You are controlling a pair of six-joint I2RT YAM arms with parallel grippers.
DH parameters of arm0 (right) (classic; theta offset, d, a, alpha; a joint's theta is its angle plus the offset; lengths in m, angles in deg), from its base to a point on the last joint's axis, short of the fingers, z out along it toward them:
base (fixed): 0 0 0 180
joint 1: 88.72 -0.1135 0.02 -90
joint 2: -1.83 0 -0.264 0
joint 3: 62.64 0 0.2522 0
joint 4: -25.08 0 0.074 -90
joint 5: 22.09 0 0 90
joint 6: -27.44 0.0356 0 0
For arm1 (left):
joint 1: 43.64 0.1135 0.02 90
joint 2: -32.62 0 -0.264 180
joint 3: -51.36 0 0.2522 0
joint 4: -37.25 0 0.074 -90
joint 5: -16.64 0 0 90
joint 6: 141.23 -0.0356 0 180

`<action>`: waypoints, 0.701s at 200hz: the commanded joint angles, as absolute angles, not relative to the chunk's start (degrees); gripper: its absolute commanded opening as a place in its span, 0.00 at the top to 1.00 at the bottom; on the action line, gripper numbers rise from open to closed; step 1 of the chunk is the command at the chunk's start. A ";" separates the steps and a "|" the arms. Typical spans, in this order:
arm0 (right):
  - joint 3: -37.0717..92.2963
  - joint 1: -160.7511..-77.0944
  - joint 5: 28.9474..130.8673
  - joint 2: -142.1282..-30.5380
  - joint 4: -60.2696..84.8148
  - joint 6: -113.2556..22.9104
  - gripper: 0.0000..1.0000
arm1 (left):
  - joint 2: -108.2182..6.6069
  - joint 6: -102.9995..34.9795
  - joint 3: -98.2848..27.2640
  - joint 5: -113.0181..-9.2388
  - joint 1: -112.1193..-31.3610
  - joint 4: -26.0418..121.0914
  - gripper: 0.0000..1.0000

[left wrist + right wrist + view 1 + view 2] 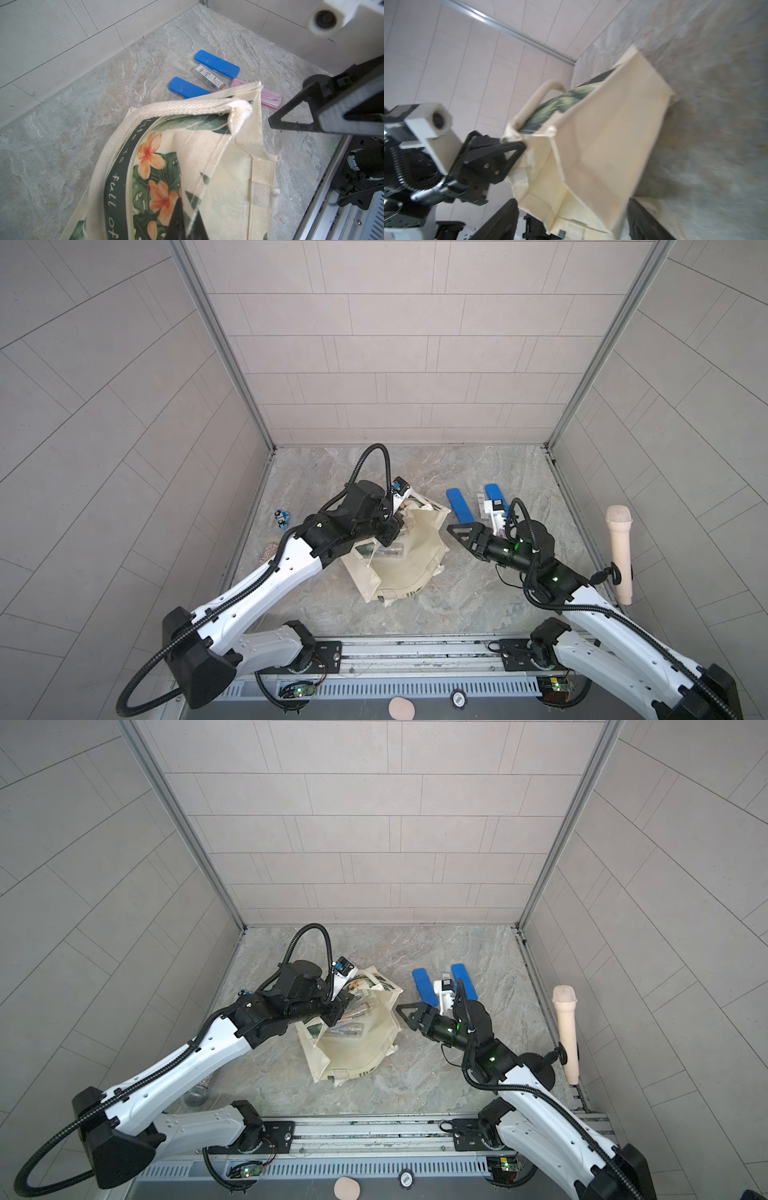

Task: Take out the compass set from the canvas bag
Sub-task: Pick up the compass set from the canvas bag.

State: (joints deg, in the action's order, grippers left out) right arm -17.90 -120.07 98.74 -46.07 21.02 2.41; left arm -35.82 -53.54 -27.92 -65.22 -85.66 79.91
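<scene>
The canvas bag (pixel 411 572) lies slumped on the grey marbled tabletop (pixel 469 605). Its mouth gapes upward and toward the robot. The left gripper (pixel 517 145) pinches the bag's rim corner tight. The right gripper (pixel 457 537), jaws spread and empty, hangs just beside the bag. Clear cases (pixel 390 551) show inside it.

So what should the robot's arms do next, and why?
Probably dip the open, empty right gripper into the mouth of the cream canvas bag with the green leaf print. The left gripper is shut on the bag's rim, holding it open, and a clear plastic case shows inside, while the right gripper hangs beside the bag.
</scene>
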 commanded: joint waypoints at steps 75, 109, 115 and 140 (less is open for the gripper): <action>-7.48 -135.74 98.83 -59.51 32.40 6.02 0.21 | -38.72 -55.42 -32.69 -66.09 -85.83 77.24 1.00; -9.33 -136.71 95.75 -64.10 31.86 8.45 0.22 | -38.93 -54.93 -33.58 -66.29 -85.85 77.44 1.00; -9.71 -136.71 94.91 -64.59 31.57 8.84 0.23 | -38.85 -54.92 -33.56 -66.36 -85.84 77.44 1.00; -9.64 -136.71 94.12 -66.59 29.54 9.77 0.22 | -38.64 -54.82 -33.77 -66.99 -85.83 77.46 1.00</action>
State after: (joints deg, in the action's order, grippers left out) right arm -9.77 -136.62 96.01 -65.83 30.02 7.59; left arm -38.99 -54.56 -31.40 -66.18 -85.66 79.98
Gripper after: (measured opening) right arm 0.775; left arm 0.059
